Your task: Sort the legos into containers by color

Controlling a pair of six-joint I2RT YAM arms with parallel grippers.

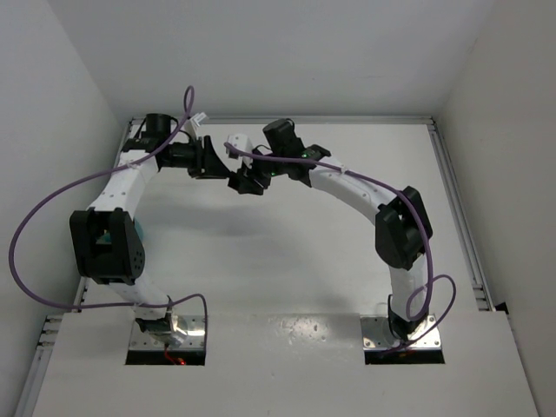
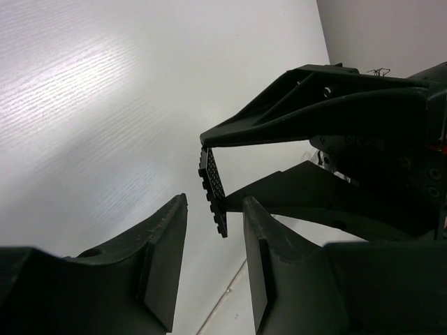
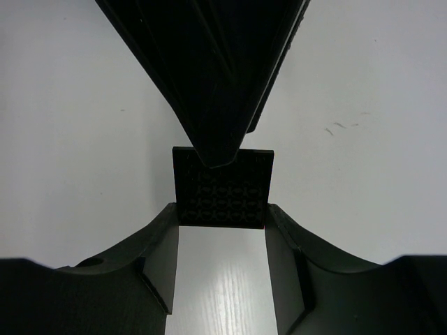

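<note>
Black studded plate [image 3: 223, 188], pinched mid-air in our right gripper [image 3: 222, 211], meets our left gripper [image 2: 214, 204] with fingers part-open: we judge a hand-over, needing the left to clamp before carrying it to the teal bowl [image 1: 140, 236] under its elbow [image 1: 109, 248].

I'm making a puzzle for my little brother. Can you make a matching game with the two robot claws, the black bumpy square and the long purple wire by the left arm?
Things:
1. left claw
2. right claw
3. black studded square plastic plate
4. long purple cable

States:
A. pinched by two opposite edges
B. loops out wide beside the left arm
C. shut on the plate
D. open, fingers apart

Pairs: 1-D, 2-C, 3-A, 4-B
</note>
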